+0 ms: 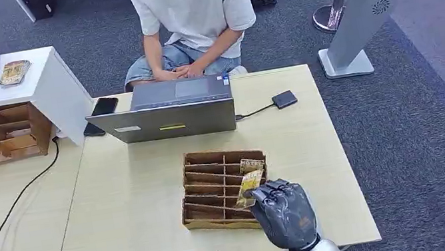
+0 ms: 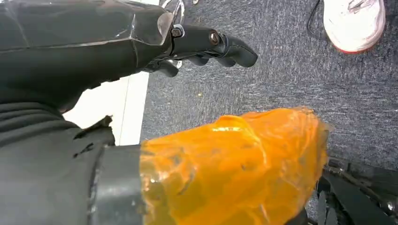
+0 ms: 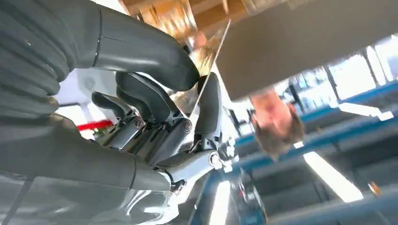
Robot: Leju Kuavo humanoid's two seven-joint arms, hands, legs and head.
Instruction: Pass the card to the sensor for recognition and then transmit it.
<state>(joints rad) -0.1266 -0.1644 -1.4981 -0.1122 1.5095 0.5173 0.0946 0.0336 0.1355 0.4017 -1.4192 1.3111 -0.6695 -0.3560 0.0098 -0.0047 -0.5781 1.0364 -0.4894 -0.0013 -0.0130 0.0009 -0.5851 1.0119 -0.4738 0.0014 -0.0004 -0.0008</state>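
Card [image 1: 249,187] is above the slotted wooden rack [image 1: 206,189] at 5 o'clock on the pale worktop [image 1: 137,199], pinched by the right robot hand [image 1: 284,213]; grey carpet [image 1: 419,108] surrounds (left robot hand [image 2: 206,42] hangs with fingers curled on nothing).

My head camera sits high and looks forward and down over the worktop [image 1: 150,197], taking in the wooden rack [image 1: 216,190] and the seated person [image 1: 192,15] beyond. My left wrist camera hangs close behind the left hand [image 2: 206,44], facing the carpet [image 2: 291,70]. My right wrist camera is tight on the right hand [image 3: 155,108], sharing the rack and person with the head view.
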